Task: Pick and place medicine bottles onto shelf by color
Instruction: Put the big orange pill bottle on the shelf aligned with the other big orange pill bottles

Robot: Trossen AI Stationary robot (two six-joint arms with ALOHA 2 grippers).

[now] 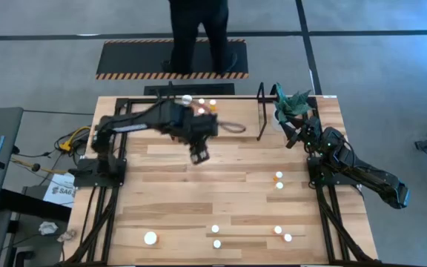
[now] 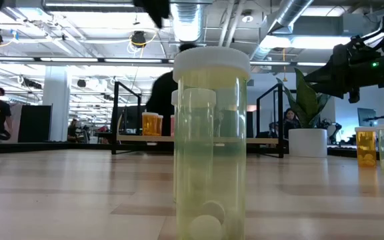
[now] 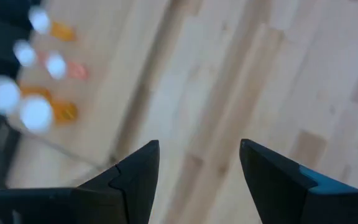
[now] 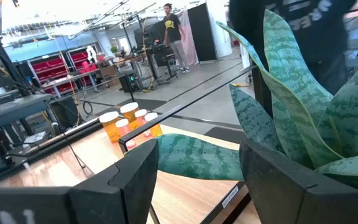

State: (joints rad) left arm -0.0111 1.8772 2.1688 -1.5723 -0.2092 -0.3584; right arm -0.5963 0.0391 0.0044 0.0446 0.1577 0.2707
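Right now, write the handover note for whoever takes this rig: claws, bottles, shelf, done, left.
Left claw: open, empty, above bare table in front of the shelf.
Right claw: open, empty, parked by the potted plant.
Done: a few orange bottles stand on the shelf.
Left: two bottles mid-right, five along the near edge, among them the large pale bottle. None is gripped.

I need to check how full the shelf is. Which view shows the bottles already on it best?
The right wrist view: the orange bottles on the shelf stand sharp and countable behind the black bar. The high view shows only their white caps; the low view partly hides them behind a near bottle; the left wrist view blurs them.
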